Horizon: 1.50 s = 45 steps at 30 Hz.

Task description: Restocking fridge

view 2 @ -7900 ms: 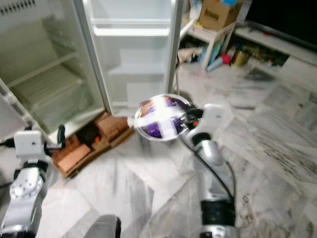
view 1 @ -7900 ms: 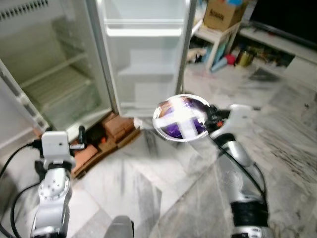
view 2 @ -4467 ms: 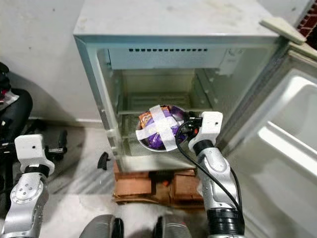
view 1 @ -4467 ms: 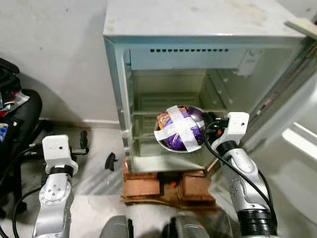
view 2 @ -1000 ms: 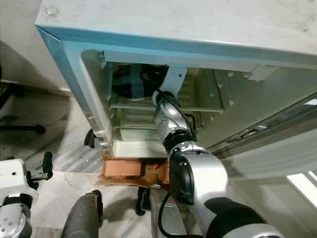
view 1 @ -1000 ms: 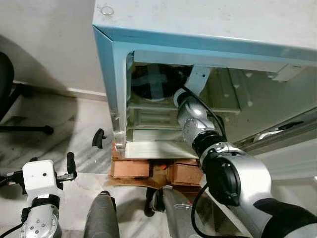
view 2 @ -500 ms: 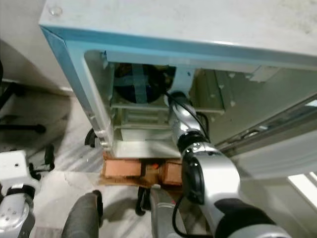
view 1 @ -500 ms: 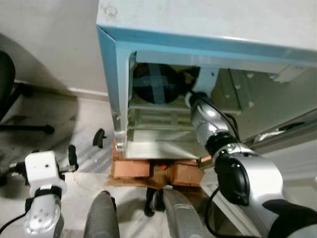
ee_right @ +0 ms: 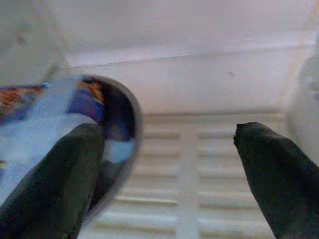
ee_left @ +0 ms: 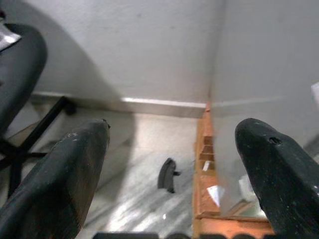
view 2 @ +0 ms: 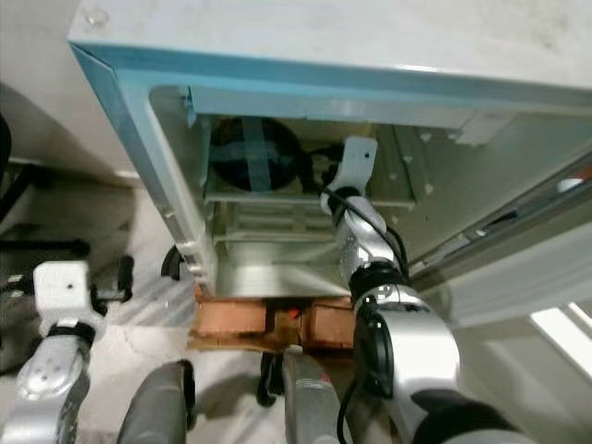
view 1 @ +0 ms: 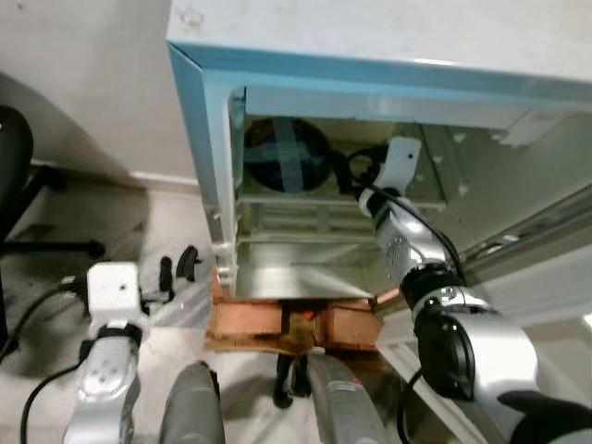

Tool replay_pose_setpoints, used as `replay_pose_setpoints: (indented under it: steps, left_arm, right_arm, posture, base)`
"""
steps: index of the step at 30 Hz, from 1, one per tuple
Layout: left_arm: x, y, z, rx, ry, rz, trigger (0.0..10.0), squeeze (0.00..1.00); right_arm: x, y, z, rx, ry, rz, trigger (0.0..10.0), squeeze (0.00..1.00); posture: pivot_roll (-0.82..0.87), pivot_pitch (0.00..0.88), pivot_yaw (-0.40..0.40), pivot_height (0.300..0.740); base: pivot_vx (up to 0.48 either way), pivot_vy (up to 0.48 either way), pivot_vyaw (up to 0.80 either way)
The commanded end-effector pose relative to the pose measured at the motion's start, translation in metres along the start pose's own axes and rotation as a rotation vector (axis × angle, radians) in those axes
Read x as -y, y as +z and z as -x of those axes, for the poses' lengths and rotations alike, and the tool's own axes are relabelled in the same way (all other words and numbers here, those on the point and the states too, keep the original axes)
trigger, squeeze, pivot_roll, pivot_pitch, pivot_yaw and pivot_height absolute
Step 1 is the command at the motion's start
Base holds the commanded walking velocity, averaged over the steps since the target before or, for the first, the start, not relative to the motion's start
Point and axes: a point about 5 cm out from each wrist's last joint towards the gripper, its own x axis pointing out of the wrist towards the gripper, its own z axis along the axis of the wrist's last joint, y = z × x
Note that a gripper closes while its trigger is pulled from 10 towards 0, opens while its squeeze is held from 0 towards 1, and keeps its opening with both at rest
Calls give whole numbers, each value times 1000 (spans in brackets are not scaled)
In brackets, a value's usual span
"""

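Taped bowl [ee_right: 60, 144] on fridge shelf [ee_right: 199, 179], beside open right jaws.

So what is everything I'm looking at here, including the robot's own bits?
Fridge: one, white with pale blue edge, door open, straight ahead.
Bowl: one, metal, dark contents under crossed tape strips, on the fridge's upper wire shelf, left side.
Wire shelf: one, white, inside the fridge under the bowl.
Bricks: a row, orange-brown, propping up the fridge.
Small curved piece: one, black, on the marble floor left of the bricks.
Chair: one, black, partly seen at far left.
Right hand: one, black fingers open, inside the fridge beside the bowl, one finger by its rim.
Left hand: one, black fingers open, held well above the floor, idle.
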Motion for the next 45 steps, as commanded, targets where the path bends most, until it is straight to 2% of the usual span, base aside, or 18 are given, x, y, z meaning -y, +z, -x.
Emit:
replay_pose_setpoints:
  steps: [1,2,3,4,5,7,9,11,13,16,19,23,29,32,36,45]
  left_arm:
    - [6,-4,-1,-15,-23,7,10000,0]
    - [7,-3,-2,-9,-31,4,10000,0]
    - [8,-3,-4,-4,-40,0,10000,0]
    - [10,-3,-5,1,-55,-7,10000,0]
    - [11,-4,-5,5,-64,-15,10000,0]
    - [12,-4,-6,12,-75,-27,10000,0]
    - [17,-1,-9,42,-85,-45,10000,0]
    - [18,1,-11,50,-82,-40,10000,0]
    - [18,1,-13,53,-80,-35,10000,0]
    - [18,2,-14,56,-79,-32,10000,0]
    - [23,3,-18,63,-103,-28,10000,0]
    - [26,3,-22,71,-104,-22,10000,0]
    - [27,-1,-20,63,-100,-16,10000,0]
    - [26,-3,-20,57,-101,-18,10000,0]
    - [25,-5,-23,45,-127,-34,10000,0]
    - [22,-4,-36,40,-177,-67,10000,0]
  right_arm:
    - [4,1,3,-5,33,10,10000,1000]
    - [3,2,4,-4,46,12,10000,1000]
    - [3,1,6,2,58,16,10000,737]
    - [3,1,11,21,74,47,10000,329]
    - [4,0,15,33,77,71,10000,0]
    - [5,-2,22,48,78,92,10000,0]
    - [13,-11,43,90,37,94,10000,0]
    - [18,-19,53,89,-14,85,10000,0]
    - [24,-31,71,79,-99,102,10000,0]
    - [26,-38,84,66,-164,78,10000,0]
    - [27,-40,96,52,-170,86,10000,0]
    - [35,-43,100,12,-192,85,10000,0]
    - [40,-46,103,-13,-208,66,10000,0]
    - [41,-49,108,-21,-229,110,10000,0]
    - [45,-55,117,-23,-287,54,10000,0]
    - [49,-57,124,-22,-300,45,10000,0]
  posture:
    - [135,173,-102,740]
    - [132,170,-100,740]
    - [124,160,-103,740]
    - [121,156,-105,740]
    - [121,146,-111,740]
    - [122,143,-114,740]
    - [137,122,-128,740]
    - [137,122,-128,740]
    - [127,108,-108,740]
    - [111,108,-97,740]
    - [102,102,-104,740]
    - [93,91,-116,740]
    - [92,82,-114,740]
    - [93,77,-91,740]
    - [80,65,-45,740]
    - [58,57,-9,740]
  base:
    - [0,0,0]
    - [0,0,0]
    - [0,0,0]
    - [0,0,0]
    - [0,0,0]
    - [0,0,0]
    - [0,0,0]
    - [0,0,0]
    - [0,0,0]
    - [0,0,0]
    - [0,0,0]
    - [-186,0,0]
    - [-269,0,0]
    - [-274,0,0]
    - [-272,0,0]
    - [-273,0,0]
